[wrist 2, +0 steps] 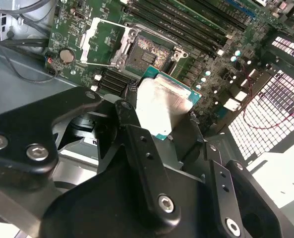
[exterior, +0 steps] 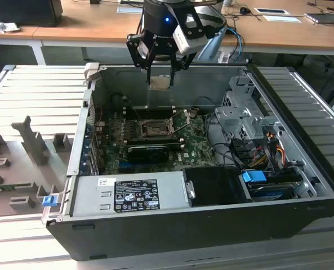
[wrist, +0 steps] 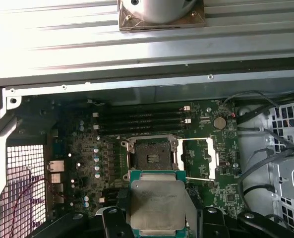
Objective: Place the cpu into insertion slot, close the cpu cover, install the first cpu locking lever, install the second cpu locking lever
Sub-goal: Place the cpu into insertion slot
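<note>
Clamps the cpu (exterior: 159,83) in the gripper (exterior: 160,79), jaws wide, clear of the insertion slot (wrist: 150,154); leaves it bare, cpu cover (wrist: 211,157) open; completes nothing yet.

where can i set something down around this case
Bare ribbed table on the exterior view's left, between the case, the grey fixtures and the desk; another ribbed strip on the view's right. Inside is crowded: motherboard, cables, drive cage, with the claw holding the cpu above.
</note>
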You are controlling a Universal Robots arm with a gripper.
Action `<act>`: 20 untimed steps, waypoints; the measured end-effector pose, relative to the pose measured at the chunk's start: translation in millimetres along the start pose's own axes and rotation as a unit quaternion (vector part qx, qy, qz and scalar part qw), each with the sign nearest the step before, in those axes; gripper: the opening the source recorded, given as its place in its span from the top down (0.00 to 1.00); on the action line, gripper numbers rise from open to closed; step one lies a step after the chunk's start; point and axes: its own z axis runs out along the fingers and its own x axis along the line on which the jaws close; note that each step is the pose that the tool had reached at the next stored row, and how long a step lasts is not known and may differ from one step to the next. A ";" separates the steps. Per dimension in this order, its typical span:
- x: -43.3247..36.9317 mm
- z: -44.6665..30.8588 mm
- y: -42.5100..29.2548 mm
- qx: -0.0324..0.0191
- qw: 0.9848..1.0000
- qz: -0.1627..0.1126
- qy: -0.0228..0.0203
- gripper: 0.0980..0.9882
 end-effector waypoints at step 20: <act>0.0 1.4 -0.1 -0.001 1.000 0.031 -0.003 0.52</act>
